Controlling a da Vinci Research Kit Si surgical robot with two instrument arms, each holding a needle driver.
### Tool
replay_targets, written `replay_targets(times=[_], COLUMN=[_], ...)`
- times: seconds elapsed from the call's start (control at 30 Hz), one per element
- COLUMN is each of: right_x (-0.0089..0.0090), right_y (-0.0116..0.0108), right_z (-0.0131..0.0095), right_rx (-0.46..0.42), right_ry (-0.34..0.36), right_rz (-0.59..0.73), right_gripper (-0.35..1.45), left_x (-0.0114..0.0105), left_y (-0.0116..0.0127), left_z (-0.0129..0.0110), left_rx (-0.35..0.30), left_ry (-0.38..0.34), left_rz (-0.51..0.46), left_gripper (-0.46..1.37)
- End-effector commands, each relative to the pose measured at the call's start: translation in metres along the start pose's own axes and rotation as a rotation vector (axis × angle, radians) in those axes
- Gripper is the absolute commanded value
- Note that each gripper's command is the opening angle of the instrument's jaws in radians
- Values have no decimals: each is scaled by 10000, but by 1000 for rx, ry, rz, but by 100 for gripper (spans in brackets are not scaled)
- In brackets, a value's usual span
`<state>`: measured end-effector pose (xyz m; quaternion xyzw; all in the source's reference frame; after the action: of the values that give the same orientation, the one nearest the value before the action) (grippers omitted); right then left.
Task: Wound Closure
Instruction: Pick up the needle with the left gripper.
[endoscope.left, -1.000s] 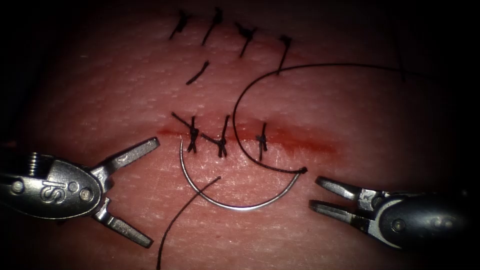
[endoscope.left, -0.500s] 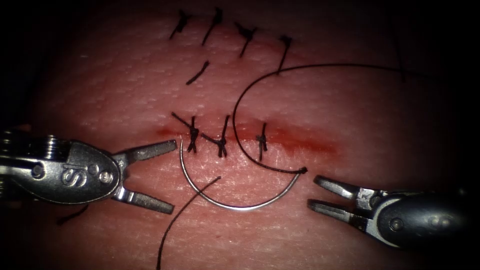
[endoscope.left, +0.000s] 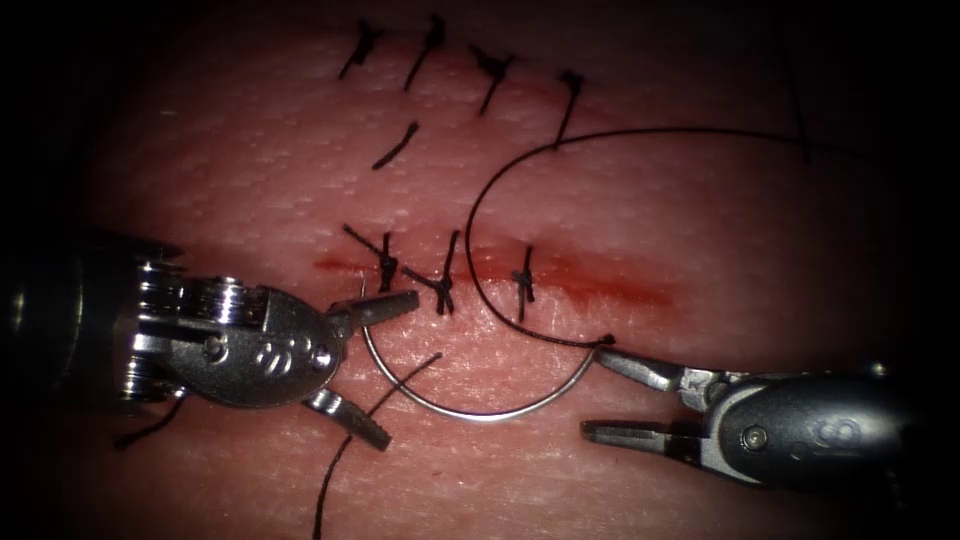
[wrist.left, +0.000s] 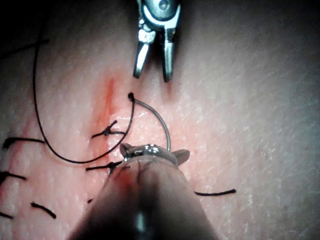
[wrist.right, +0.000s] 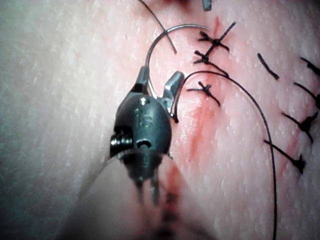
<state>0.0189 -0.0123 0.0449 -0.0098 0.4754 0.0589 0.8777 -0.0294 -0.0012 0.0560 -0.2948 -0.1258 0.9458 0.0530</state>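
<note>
The left tool (endoscope.left: 375, 365) stands with its jaws apart and holds nothing; its upper jaw lies over the pointed end of the needle (endoscope.left: 480, 412), by the leftmost knot of the cut (endoscope.left: 560, 275), and I cannot tell whether it touches the steel. The needle lies flat on the tissue (endoscope.left: 250, 190) just below the cut, its curve sagging downward, not in the tissue. A loose thread end (endoscope.left: 345, 455) crosses the curve near the left tool's lower jaw. The thread (endoscope.left: 480, 190) runs from the needle's blunt end up in a wide loop across the cut. The right tool (endoscope.left: 620, 395) also gapes, empty, its upper jaw beside the blunt end. The risks, as I judge them: jaws closing near the point could trap the loose end or dull the tip; a nudge could roll the needle; a clamp at the blunt end could pinch and fray the thread.
</note>
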Motion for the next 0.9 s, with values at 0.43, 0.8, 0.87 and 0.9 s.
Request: replay_targets(times=[0.43,0.8,0.87,0.9], right_x=[1,2,2,2], right_y=[1,-2,-2,-3], right_z=[-2,-3,-3,-3], right_rx=[5,3,2,0], right_ry=[-2,-4,-4,-6], right_rz=[-6,-7,-7,-8], right_gripper=[52,50,49,49], left_x=[-18,-34,-34,-34], left_y=[-18,-6,-6,-6], left_z=[30,58,59,59], left_rx=[-15,-35,-35,-34], left_ry=[-112,-178,-178,-178], left_rz=[69,87,88,88], left_gripper=[63,66,65,65])
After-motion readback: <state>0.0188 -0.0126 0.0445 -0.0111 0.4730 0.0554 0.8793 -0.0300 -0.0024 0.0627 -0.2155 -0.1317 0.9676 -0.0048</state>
